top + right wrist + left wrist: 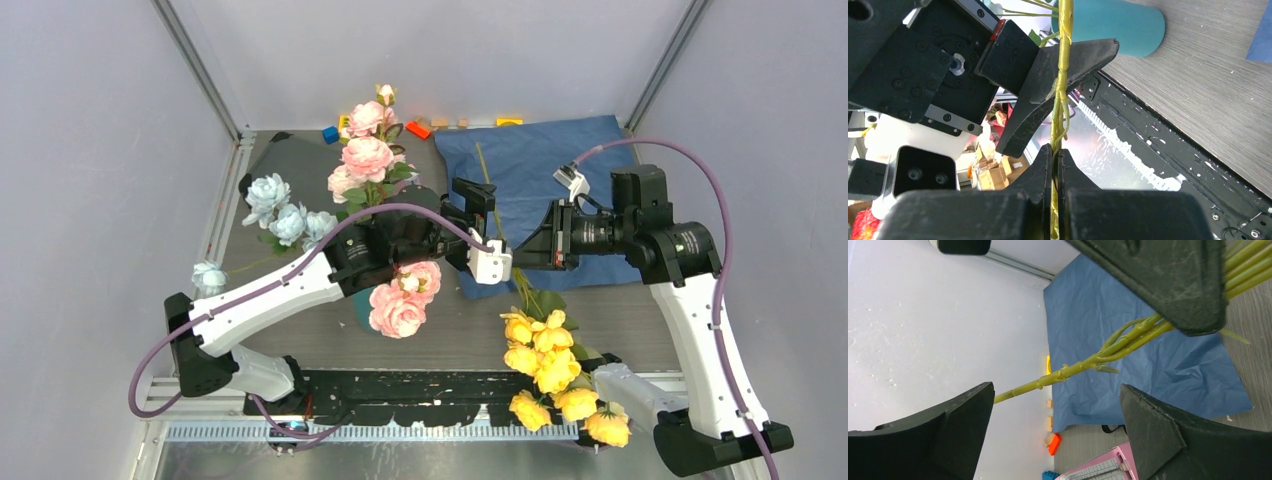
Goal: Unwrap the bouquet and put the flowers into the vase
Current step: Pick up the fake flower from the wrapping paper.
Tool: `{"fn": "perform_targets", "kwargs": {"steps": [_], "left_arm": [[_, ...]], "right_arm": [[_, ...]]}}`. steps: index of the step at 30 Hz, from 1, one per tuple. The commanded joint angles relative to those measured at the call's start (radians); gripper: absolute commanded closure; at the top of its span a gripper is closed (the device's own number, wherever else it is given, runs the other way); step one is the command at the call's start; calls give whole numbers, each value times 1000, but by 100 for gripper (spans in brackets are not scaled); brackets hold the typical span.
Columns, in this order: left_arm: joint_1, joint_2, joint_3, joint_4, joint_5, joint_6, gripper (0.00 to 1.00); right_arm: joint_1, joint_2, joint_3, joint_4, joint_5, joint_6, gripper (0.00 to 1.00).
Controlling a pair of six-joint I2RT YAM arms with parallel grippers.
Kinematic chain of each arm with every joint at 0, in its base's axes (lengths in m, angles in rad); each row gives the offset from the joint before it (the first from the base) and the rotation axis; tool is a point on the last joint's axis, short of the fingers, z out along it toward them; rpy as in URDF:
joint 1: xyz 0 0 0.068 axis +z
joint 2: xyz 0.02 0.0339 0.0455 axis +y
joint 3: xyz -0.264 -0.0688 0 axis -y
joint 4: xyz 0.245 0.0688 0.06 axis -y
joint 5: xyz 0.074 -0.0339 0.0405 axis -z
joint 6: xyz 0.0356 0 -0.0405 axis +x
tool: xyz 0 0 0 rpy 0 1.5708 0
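From above, the teal vase (361, 308) stands near the middle of the table, mostly hidden under the left arm. The pink flowers (367, 157) rise on its far side, with more pink blooms just to its right. The arm hides where their stems go in. The pale blue flowers (277, 211) stand in the vase, leaning out to the left. The blue paper wrap (545, 170) is spread flat at the far right. The yellow flowers (548, 362) hang at the near edge, their stem (497, 232) running far-left up between both grippers. The right gripper (515, 250) pinches it, and the left gripper (488, 226) sits spread around it.

In the left wrist view, the left gripper (1057, 387) gapes wide, with the stem (1073, 369) passing untouched between its fingers (1168, 435). Behind lie the wrap (1133, 370), a pink metronome (1104, 469) and an orange block (1053, 444).

In the right wrist view, the right gripper (1055, 156) is clamped tight on the stem (1062, 85). The vase (1120, 26) is beyond, with green stems and a leaf showing at its mouth end.
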State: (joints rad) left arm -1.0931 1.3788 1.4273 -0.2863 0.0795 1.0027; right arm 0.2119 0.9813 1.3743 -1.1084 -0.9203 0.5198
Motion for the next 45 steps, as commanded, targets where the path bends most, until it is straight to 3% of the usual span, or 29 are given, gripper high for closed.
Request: {"fn": "perform_targets", "kwargs": {"steps": [1,3,10,17,21,25,33,40,45], "left_arm": [[-5,-26,-1,84,13,21,1],[-4,-25,-2,84,18,19,1],[-7,-6,4,82,28,15,21],[-25,16,3,85,21,29,31],[-61,35,-28,119,-56,103,36],[-70,44,-51,159,-70,117,55],[-79,41,-77,205,-106,149,80],[-79,21,-115,256,-139,180,100],[-79,5,-141,280,-147,192,100]], "right_arm": [[-5,20,1,-5,-58,-4,100],[-5,26,2,6,-72,2,100],[-5,27,9,34,-104,17,100],[-5,25,-3,59,-117,31,100],[-5,26,-9,79,-118,44,100],[-5,28,-15,86,-119,49,100],[-5,32,-31,125,-124,80,99],[-5,48,-17,158,-83,99,79],[-5,61,31,159,29,97,60]]}}
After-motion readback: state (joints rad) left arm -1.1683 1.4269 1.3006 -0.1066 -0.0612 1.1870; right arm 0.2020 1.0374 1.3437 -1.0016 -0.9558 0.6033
